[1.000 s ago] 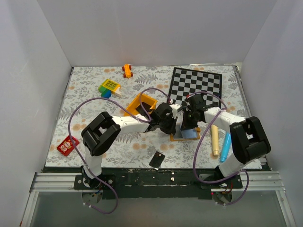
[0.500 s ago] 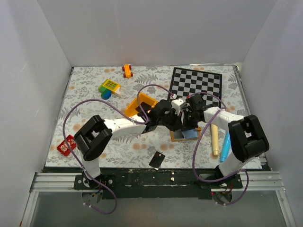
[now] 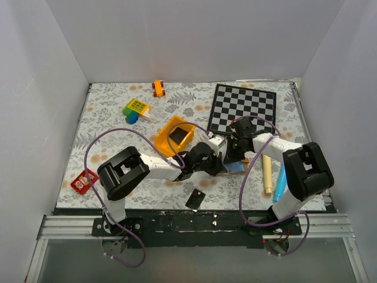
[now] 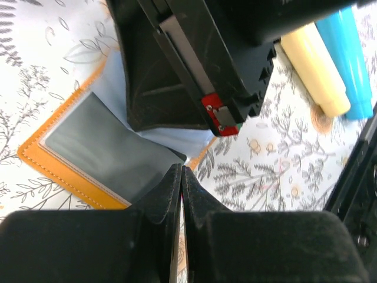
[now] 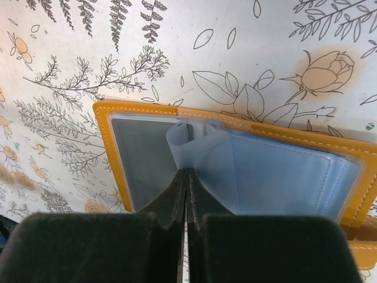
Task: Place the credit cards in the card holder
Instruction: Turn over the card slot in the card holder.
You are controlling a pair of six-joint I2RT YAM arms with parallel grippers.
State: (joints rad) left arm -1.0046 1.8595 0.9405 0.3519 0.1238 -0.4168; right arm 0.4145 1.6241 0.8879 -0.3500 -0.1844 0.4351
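The card holder (image 5: 253, 171) lies open on the counter (image 5: 88, 47). The right gripper (image 5: 185, 172) fingers pinch its pale sleeve. The left gripper (image 4: 181, 171) fingers are pressed together at its edge. One credit card (image 3: 195, 199) lies apart, near the front.

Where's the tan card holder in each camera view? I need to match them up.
Top external: open tan leather-like card holder with pale blue sleeves, right of centre, partly hidden.
Left wrist: left half, its orange edge at lower left.
Right wrist: across the middle, reaching the right edge.
Shared landmark: white floral-print table cover.
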